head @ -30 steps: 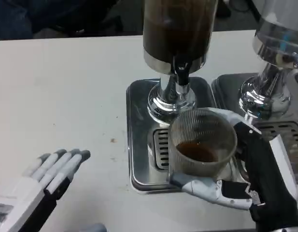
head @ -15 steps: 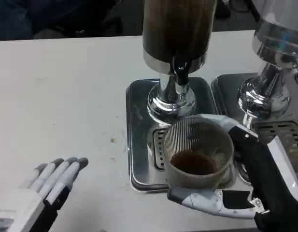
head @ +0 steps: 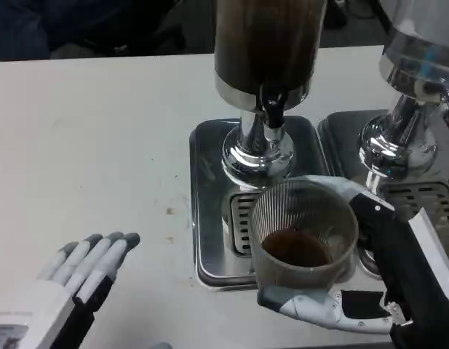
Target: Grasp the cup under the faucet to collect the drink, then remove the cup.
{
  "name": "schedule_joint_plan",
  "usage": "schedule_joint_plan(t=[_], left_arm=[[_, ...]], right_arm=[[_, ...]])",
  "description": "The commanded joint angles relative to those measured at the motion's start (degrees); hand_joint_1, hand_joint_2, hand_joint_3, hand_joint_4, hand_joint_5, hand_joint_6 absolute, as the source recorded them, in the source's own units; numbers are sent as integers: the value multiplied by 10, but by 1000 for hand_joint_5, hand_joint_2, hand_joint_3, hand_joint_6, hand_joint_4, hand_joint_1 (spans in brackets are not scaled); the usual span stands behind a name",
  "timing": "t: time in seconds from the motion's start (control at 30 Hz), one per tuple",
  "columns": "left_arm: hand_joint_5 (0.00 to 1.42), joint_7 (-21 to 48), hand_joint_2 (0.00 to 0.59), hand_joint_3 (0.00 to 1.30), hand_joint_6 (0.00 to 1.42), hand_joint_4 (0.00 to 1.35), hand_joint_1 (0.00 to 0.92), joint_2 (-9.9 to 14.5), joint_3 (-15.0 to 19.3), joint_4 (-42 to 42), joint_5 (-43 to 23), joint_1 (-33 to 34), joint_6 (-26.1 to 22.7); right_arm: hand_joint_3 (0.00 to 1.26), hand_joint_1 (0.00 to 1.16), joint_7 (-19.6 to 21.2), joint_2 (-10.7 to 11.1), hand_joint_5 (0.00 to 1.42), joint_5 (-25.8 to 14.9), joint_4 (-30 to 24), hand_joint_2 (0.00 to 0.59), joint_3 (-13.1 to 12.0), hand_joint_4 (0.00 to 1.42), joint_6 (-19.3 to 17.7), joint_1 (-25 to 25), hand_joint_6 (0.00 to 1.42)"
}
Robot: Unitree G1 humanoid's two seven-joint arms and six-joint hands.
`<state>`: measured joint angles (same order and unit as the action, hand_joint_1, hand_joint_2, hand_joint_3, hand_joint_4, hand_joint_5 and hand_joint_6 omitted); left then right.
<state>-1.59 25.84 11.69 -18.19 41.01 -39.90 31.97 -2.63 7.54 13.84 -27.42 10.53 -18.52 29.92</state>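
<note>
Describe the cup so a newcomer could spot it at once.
Find the dark drink dispenser at top centre, standing on a steel drip tray. Just in front of its black faucet, over the tray's near edge, the right hand holds the cup. It is the only ribbed, see-through thing there, with dark drink in its bottom.

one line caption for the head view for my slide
Right hand holds a ribbed cup of dark drink over the drip tray; left hand is open.
</note>
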Motion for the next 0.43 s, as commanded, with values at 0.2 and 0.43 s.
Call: schedule_joint_plan(t=[0.2,0.43], left_arm=[[0,-8,124,0,0,0,0,-7,-8,-20,11,-7,-16],[0,-1,124,0,0,0,0,-2,-13,-17,7,-4,-17]], right_arm=[[840,991,-7,-4,1013,-22,-24,109,-6,925,4,-2,1380],[840,984,-6,-7,1014,-21,-25,113,-5,925,3,2,1380]])
